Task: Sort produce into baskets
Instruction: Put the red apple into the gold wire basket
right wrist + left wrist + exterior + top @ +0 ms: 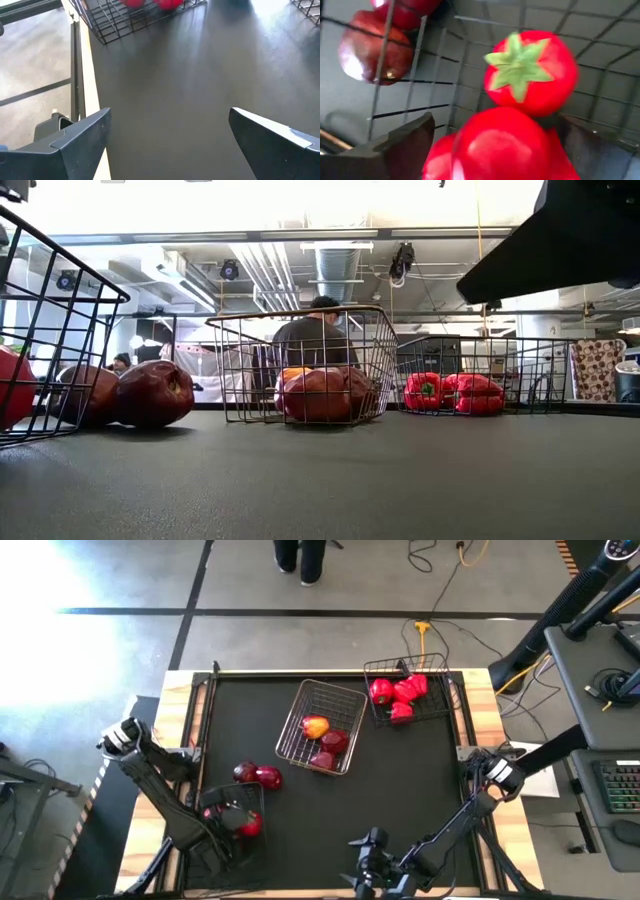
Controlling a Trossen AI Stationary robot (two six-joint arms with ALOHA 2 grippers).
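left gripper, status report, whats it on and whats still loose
Left gripper open over tomatoes in near-left black basket. Right gripper open, empty, waiting at near edge. Two dark apples loose on mat beside that basket.

Both arms are dark, near-black jointed links with slim tubular segments and chunkier joint housings. The left arm (160,790) has a pale grey-white fitting at its outer joint; the right arm (480,802) has a similar light collar. The left gripper (490,150) and right gripper (170,135) each have two flat, wedge-shaped matte charcoal fingers (75,142) with bevelled edges.
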